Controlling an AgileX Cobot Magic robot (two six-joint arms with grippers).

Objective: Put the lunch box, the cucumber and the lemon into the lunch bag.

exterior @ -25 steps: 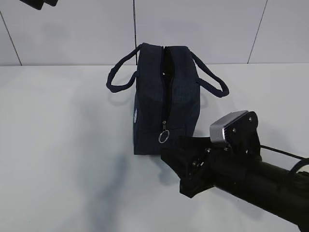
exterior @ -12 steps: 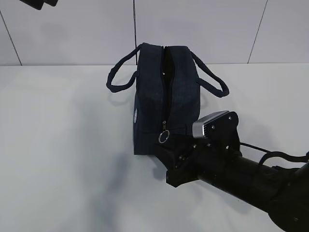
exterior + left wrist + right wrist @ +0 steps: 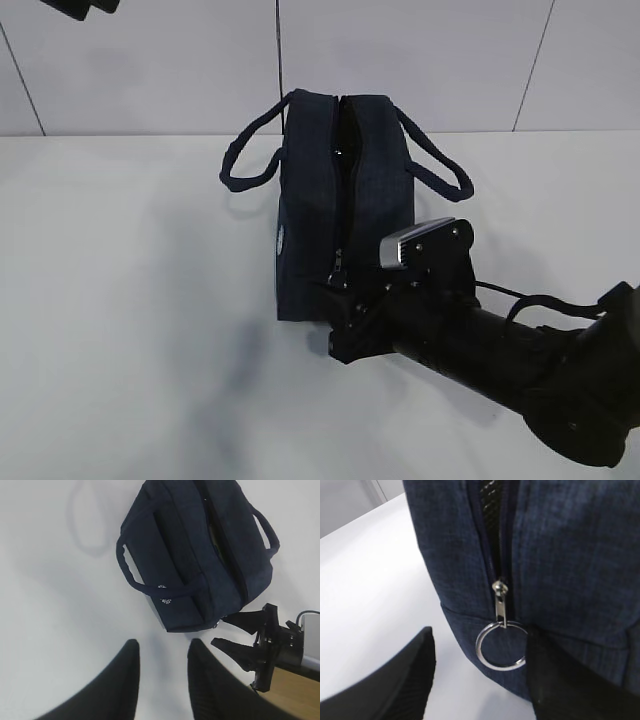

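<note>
The navy lunch bag (image 3: pixel 375 200) stands on the white table, its top zipper open along the middle. It also shows in the left wrist view (image 3: pixel 185 555) and fills the right wrist view (image 3: pixel 570 555). Its silver ring pull (image 3: pixel 500 667) hangs low at the near end. My right gripper (image 3: pixel 480 647) is open; the ring lies between its fingers, with the right finger over the ring's right edge. It shows at the bag's near end in the exterior view (image 3: pixel 335 300). My left gripper (image 3: pixel 164 647) is open and empty, high above the table. The lunch box, cucumber and lemon are out of view.
The white table (image 3: pixel 130 300) runs around the bag, with a tiled wall behind. The bag's two loop handles (image 3: pixel 440 175) hang out to the sides. A dark part of the left arm (image 3: pixel 80 8) shows in the top left corner.
My right gripper has moved left and toward the bag's near end, and now covers the ring pull in the exterior view. The bag has not moved.
</note>
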